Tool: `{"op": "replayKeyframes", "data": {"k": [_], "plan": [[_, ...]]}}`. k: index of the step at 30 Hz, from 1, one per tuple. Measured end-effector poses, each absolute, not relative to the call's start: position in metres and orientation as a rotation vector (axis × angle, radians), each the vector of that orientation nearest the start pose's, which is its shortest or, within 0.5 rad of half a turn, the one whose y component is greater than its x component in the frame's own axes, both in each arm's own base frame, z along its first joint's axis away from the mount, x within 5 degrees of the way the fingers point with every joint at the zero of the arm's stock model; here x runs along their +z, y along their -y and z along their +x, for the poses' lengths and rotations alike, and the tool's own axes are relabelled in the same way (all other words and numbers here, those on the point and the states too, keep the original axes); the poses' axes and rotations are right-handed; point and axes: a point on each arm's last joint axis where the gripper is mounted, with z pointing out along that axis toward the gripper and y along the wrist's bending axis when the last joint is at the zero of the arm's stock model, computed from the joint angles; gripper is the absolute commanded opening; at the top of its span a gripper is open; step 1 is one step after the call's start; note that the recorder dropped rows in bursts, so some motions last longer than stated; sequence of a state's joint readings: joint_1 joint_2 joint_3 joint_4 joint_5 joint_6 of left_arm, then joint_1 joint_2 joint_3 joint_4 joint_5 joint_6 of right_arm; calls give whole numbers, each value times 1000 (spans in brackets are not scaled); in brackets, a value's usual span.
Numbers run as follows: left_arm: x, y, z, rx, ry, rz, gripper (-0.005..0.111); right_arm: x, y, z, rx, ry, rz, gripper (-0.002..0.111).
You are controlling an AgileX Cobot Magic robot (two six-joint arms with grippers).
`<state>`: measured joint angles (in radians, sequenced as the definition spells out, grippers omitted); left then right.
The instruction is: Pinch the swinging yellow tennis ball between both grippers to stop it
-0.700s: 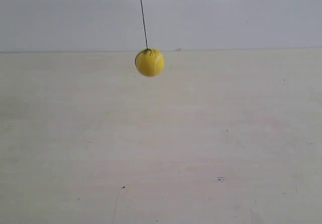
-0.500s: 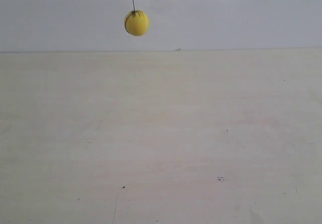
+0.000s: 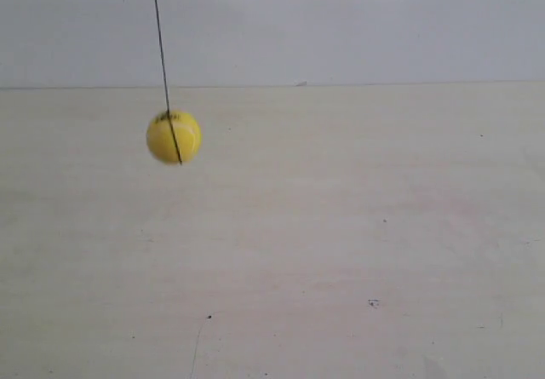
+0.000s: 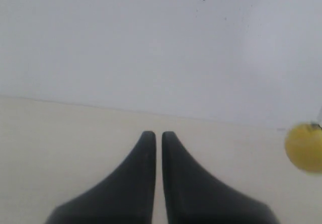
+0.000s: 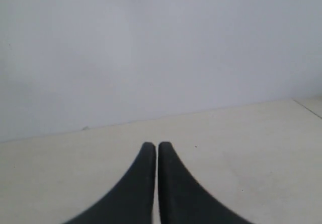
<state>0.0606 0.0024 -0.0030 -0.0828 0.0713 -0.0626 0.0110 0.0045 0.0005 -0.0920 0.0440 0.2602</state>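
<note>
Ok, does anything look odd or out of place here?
Only the fuzzy yellow tennis ball: it hangs in mid-air on a thin dark string that slants instead of hanging plumb. Nothing looks spilled or damaged.

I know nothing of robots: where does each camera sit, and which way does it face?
Exterior view: off the arms, facing the table and wall; the ball hangs on its string; no robot parts.
Left wrist view: on the left arm, looking past the shut left gripper toward the wall.
Right wrist view: likewise, past the shut right gripper.
Shared: the ball, in exterior and left wrist views.
</note>
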Motion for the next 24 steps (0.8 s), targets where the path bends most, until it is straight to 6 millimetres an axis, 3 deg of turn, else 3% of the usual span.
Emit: {"op": "replayKeyframes", "data": {"k": [16,24], "plan": [[221,-4,55,-191,-1388,-257,5,223,-1,55,358,-1363,269,0],[222,-4,55,-433,-1332,-455,5,229,-2,54,377,-1287,253,0]]}}
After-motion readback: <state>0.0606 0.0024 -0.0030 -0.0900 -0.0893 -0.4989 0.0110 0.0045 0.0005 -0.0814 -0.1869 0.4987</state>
